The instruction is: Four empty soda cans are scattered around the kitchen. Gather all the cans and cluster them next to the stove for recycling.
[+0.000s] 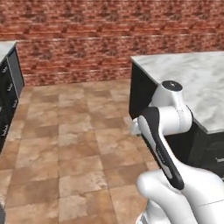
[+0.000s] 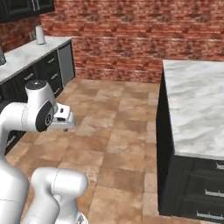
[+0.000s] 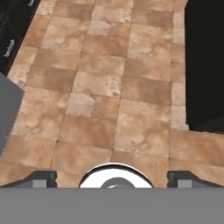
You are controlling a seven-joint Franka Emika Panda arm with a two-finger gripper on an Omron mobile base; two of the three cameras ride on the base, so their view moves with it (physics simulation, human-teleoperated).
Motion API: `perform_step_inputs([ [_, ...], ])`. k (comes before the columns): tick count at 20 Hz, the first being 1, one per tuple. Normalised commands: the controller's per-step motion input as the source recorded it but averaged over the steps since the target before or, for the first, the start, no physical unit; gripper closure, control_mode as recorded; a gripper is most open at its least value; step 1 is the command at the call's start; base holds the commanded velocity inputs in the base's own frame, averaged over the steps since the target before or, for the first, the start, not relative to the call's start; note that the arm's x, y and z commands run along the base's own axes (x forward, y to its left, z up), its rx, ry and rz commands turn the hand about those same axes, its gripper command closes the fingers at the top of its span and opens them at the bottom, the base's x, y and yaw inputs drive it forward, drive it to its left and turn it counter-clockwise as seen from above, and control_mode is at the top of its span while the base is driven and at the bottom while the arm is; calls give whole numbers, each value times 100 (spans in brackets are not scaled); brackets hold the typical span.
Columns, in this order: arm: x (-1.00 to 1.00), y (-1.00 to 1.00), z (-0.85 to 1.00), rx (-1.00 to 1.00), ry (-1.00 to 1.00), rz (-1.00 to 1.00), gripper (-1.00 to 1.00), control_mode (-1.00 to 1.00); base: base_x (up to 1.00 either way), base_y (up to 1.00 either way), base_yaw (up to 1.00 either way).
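**Desk:** What's the gripper doing?

**Me:** In the hand view I see the gripper (image 3: 112, 178) aimed down at the tiled floor (image 3: 109, 92), fingertips (image 3: 41, 178) spread wide apart with nothing between them.

**Desk:** Where's the arm?

**Me:** Folded up over the base. From the left base view the arm (image 1: 168, 118) sits just beside the dark island (image 1: 144, 94) with its marble top (image 1: 197, 83). That island is on my right.

**Desk:** Any cans or the stove?

**Me:** I can't tell where they are from here. Far left I have a counter (image 2: 30, 52) over dark drawers, with a pale cylinder (image 2: 40, 34) standing on it near the brick wall (image 2: 131, 39). It's too small for me to identify.
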Motion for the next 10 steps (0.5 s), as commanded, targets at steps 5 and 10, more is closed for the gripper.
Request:
perform_step_inputs([
  [5, 0, 0, 0, 0, 0, 0, -100, 100, 100, 61, -41],
  [10, 0, 0, 0, 0, 0, 0, -100, 100, 100, 80, -28],
])
